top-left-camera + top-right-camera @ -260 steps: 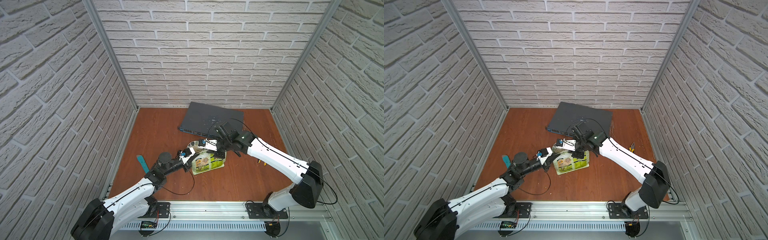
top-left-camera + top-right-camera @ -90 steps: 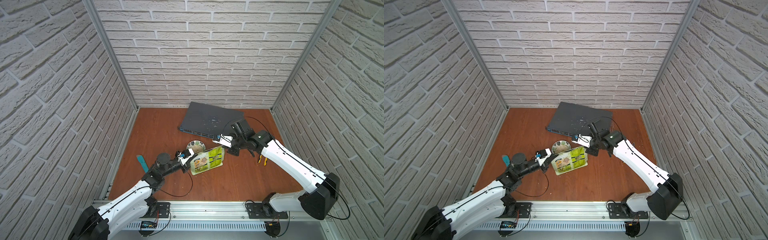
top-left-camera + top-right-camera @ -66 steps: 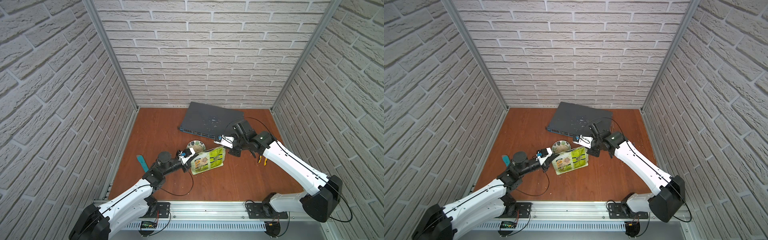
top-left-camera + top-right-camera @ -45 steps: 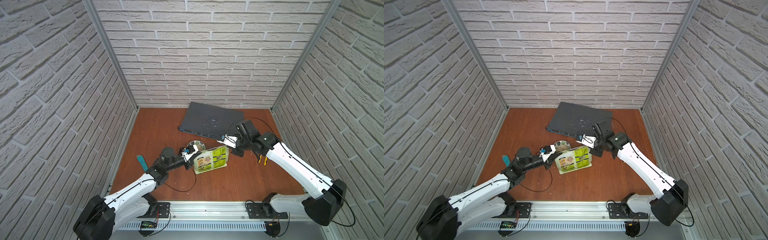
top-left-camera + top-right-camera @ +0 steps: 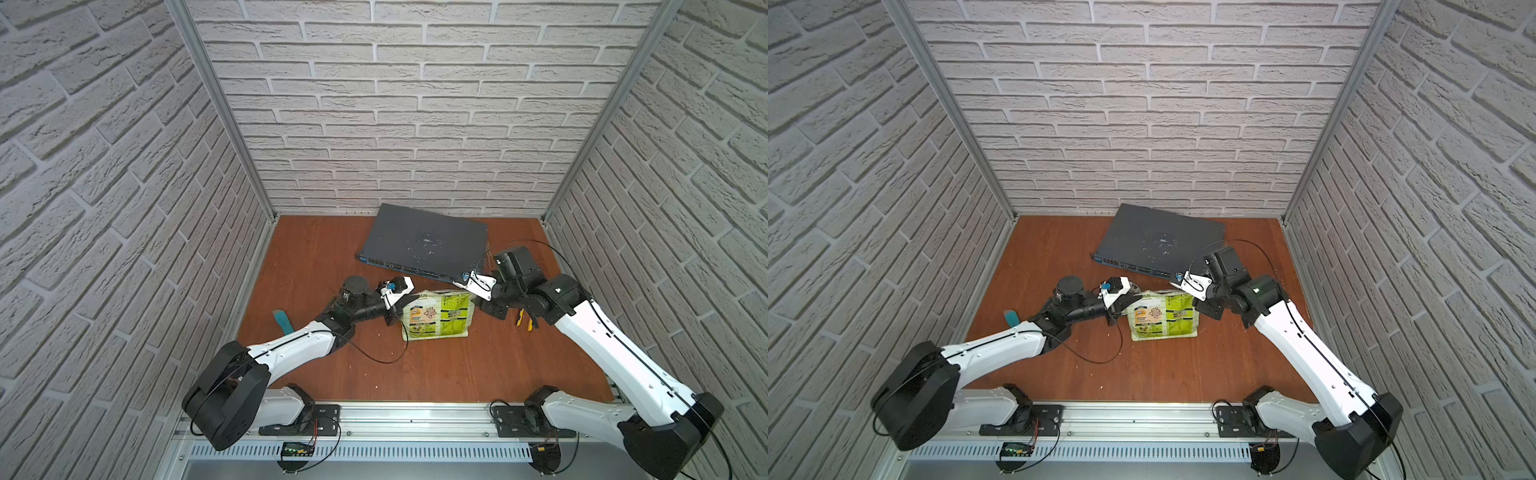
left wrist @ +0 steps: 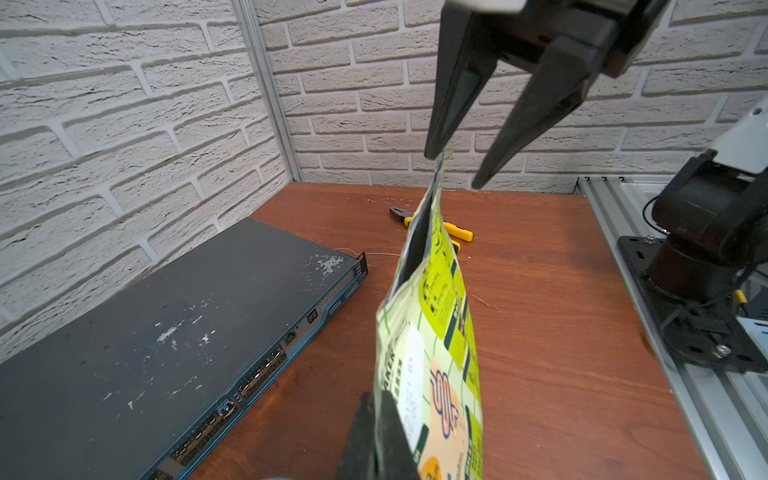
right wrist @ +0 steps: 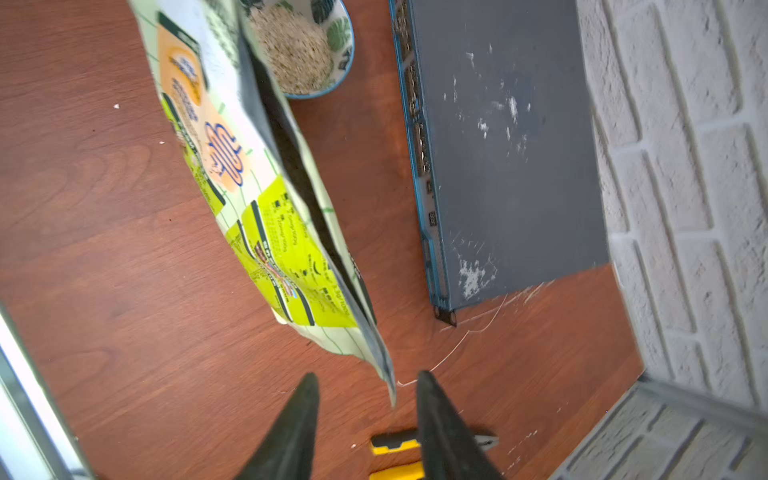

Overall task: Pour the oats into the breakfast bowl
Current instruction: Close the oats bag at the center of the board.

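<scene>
**A:** Where is the oat pouch sitting just now?

**B:** The pouch (image 5: pixel 436 313) is standing upright near the middle of the worktop (image 5: pixel 436 374), and its mouth is gaping open along the top. Whether its base is resting on the wood, I cannot tell.

**A:** And what is gripping it?

**B:** The left gripper (image 5: pixel 392 311) is clamping tight on the pouch's left side. In the left wrist view its dark fingers (image 6: pixel 365 440) are squeezing the foil flat between them.

**A:** Is the right gripper doing the same on its side?

**B:** No. The right gripper (image 7: pixel 368 386) is holding nothing, and its jaws are standing partly apart. The pouch's upper right corner is poking into the gap between them. In the left wrist view that corner is touching only one fingertip (image 6: pixel 434 145).

**A:** Where are the oats lying?

**B:** A heap of pale oats (image 7: pixel 293 50) is filling the breakfast bowl (image 7: pixel 341 39), the small one with green leaves inside and a blue outside. The bowl is sitting just behind the pouch, toward the back edge. It is lying between the pouch and the port-lined front of a dark grey network switch (image 5: pixel 424 245).

**A:** Is anything else lying about?

**B:** Yellow-handled pliers (image 5: pixel 523 324) are lying toward the right edge, beside the right arm. A teal strip (image 5: pixel 282 322) is lying near the left edge. The switch is lying askew along the back edge.
</scene>
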`<move>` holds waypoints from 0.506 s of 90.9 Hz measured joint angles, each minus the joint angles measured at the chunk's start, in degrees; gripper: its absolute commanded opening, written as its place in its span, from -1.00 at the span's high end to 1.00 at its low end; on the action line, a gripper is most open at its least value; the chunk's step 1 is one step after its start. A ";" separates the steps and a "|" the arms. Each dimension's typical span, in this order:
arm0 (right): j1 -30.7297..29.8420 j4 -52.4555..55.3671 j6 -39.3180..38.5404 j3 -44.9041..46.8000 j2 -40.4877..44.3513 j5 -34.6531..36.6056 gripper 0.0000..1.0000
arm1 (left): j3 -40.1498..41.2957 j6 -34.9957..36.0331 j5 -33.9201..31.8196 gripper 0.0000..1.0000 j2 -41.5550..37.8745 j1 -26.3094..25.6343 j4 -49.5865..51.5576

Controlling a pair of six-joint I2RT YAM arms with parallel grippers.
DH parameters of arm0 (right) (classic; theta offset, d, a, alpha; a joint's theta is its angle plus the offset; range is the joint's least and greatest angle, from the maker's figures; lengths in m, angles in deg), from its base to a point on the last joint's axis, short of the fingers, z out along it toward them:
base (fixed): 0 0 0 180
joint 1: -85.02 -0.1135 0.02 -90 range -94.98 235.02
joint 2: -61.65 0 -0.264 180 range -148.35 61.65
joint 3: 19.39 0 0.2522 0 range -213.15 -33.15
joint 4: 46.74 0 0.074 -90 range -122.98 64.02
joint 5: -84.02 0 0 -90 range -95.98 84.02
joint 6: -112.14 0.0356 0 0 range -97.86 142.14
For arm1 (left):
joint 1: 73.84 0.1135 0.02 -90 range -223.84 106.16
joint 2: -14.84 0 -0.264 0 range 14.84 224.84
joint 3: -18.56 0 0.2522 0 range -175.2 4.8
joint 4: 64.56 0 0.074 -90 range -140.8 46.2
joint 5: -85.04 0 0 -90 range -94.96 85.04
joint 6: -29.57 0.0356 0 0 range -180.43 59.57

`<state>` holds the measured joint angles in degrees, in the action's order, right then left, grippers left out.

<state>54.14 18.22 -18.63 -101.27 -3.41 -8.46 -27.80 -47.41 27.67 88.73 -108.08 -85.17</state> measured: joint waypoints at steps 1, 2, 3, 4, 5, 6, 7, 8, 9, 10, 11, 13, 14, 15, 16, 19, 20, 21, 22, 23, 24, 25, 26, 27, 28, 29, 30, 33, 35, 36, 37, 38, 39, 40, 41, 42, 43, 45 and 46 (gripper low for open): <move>-0.09 0.11 0.13 -0.11 0.00 -0.48 -0.17 | 0.00 0.00 0.04 1.00 0.00 0.00 -0.02; -0.15 0.13 -0.04 -0.24 0.00 -0.76 -0.19 | 0.00 0.00 0.07 1.00 0.00 0.00 -0.04; -0.26 0.13 -0.11 -0.42 -0.02 -1.22 -0.21 | 0.00 0.00 0.13 1.00 0.00 -0.02 -0.02; -0.44 0.11 -0.22 -0.55 -0.11 -1.57 -0.22 | 0.00 0.00 0.20 1.00 0.00 -0.02 -0.02; -0.59 0.13 -0.26 -0.70 -0.17 -1.84 -0.24 | 0.00 0.00 0.24 1.00 0.00 -0.02 -0.04; -0.79 0.13 -0.44 -0.83 -0.33 -2.19 -0.24 | 0.00 -0.02 0.28 1.00 0.00 -0.02 -0.07; -0.98 0.13 -0.42 -0.98 -0.50 -2.56 -0.25 | 0.00 0.00 0.31 1.00 0.00 -0.02 -0.07; -1.18 0.13 -0.61 -1.11 -0.66 -2.80 -0.26 | 0.00 0.00 0.33 1.00 0.00 -0.04 -0.09; -1.46 0.04 -0.83 -1.29 -0.96 -3.28 -0.26 | 0.00 0.00 0.35 1.00 0.00 -0.04 -0.11; -1.68 0.07 -0.85 -1.42 -1.20 -3.63 -0.26 | 0.00 0.00 0.39 1.00 0.00 -0.04 -0.13; -1.88 0.02 -1.03 -1.55 -1.42 -3.93 -0.27 | 0.00 -0.02 0.44 1.00 0.00 -0.04 -0.15; -2.32 -0.04 -1.27 -1.84 -2.08 -4.59 -0.27 | 0.00 -0.02 0.46 1.00 0.00 -0.07 -0.22; -2.51 -0.04 -1.38 -2.01 -2.38 -5.01 -0.27 | 0.00 -0.02 0.46 1.00 0.00 -0.09 -0.26; -2.71 -0.11 -1.51 -2.14 -2.71 -5.25 -0.27 | 0.00 -0.02 0.48 1.00 0.02 -0.09 -0.31; -2.91 -0.17 -1.55 -2.29 -3.15 -5.55 -0.27 | 0.02 -0.02 0.50 1.00 0.04 -0.09 -0.37; -3.45 -0.31 -2.03 -2.82 -4.42 -6.51 -0.26 | 0.04 -0.07 0.52 1.00 0.09 -0.15 -0.52; -3.61 -0.33 -2.16 -2.99 -4.81 -6.80 -0.25 | 0.04 -0.07 0.55 1.00 0.11 -0.15 -0.61; -3.76 -0.44 -2.27 -3.26 -5.40 -7.21 -0.25 | 0.07 -0.09 0.55 1.00 0.11 -0.17 -0.70; -3.89 -0.46 -2.56 -3.41 -5.86 -7.48 -0.25 | 0.11 -0.13 0.55 1.00 0.13 -0.20 -0.85; -4.00 -0.59 -2.54 -3.63 -6.27 -7.72 -0.24 | 0.15 -0.17 0.55 1.00 0.15 -0.20 -0.94; -4.11 -0.66 -2.73 -3.80 -6.71 -7.89 -0.24 | 0.20 -0.22 0.57 1.00 0.15 -0.22 -1.05; -4.22 -0.79 -2.84 -4.00 -7.21 -8.20 -0.23 | 0.24 -0.24 0.61 1.00 0.15 -0.24 -1.14; -4.31 -0.85 -2.95 -4.22 -7.67 -8.52 -0.22 | 0.28 -0.28 0.61 1.00 0.15 -0.24 -1.27; -4.44 -0.94 -3.13 -4.52 -8.24 -8.85 -0.21 | 0.37 -0.28 0.63 1.00 0.17 -0.24 -1.40; -4.57 -0.98 -3.30 -4.76 -8.72 -9.01 -0.20 | 0.44 -0.33 0.68 1.00 0.17 -0.26 -1.53; -4.68 -1.05 -3.37 -5.01 -9.11 -9.20 -0.19 | 0.50 -0.35 0.68 1.00 0.17 -0.26 -1.64; -4.79 -1.07 -3.56 -5.27 -9.57 -9.42 -0.18 | 0.57 -0.37 0.68 1.00 0.17 -0.26 -1.73; -5.09 -1.36 -4.09 -6.10 -10.95 -10.01 -0.13 | 0.72 -0.48 0.72 1.00 0.17 -0.26 -2.10; -5.25 -1.55 -4.28 -6.56 -11.74 -10.25 -0.09 | 0.81 -0.50 0.76 1.00 0.17 -0.26 -2.25; -5.29 -1.62 -4.55 -6.78 -12.09 -10.38 -0.06 | 0.83 -0.50 0.81 1.00 0.17 -0.26 -2.29; -5.40 -1.70 -4.70 -7.06 -12.57 -10.56 -0.04 | 0.87 -0.52 0.83 1.00 0.17 -0.26 -2.38; -5.49 -1.77 -4.83 -7.26 -12.85 -10.64 -0.01 | 0.94 -0.52 0.85 1.00 0.17 -0.26 -2.56; -5.55 -1.81 -4.96 -7.43 -13.16 -10.75 0.01 | 1.01 -0.52 0.87 1.00 0.17 -0.26 -2.64; -5.64 -1.88 -5.05 -7.61 -13.46 -10.88 0.03 | 1.07 -0.55 0.92 1.00 0.17 -0.26 -2.78; -5.70 -1.95 -5.33 -7.82 -13.79 -11.02 0.06 | 1.14 -0.55 0.94 1.00 0.17 -0.26 -2.91; -5.79 -1.99 -5.33 -7.96 -14.05 -11.13 0.09 | 1.22 -0.57 0.96 1.00 0.17 -0.26 -3.04; -5.88 -1.99 -5.60 -8.11 -14.32 -11.26 0.12 | 1.31 -0.61 0.98 1.00 0.17 -0.26 -3.21; -5.99 -1.99 -5.77 -8.35 -14.71 -11.41 0.18 | 1.53 -0.63 1.03 1.00 0.17 -0.26 -3.56; -6.05 -1.99 -5.99 -8.46 -14.95 -11.52 0.22 | 1.62 -0.70 1.05 1.00 0.15 -0.26 -3.76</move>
<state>48.09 16.23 -24.62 -109.72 -18.36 -19.98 -26.18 -48.11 28.72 88.88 -108.34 -88.93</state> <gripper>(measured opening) 0.465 0.055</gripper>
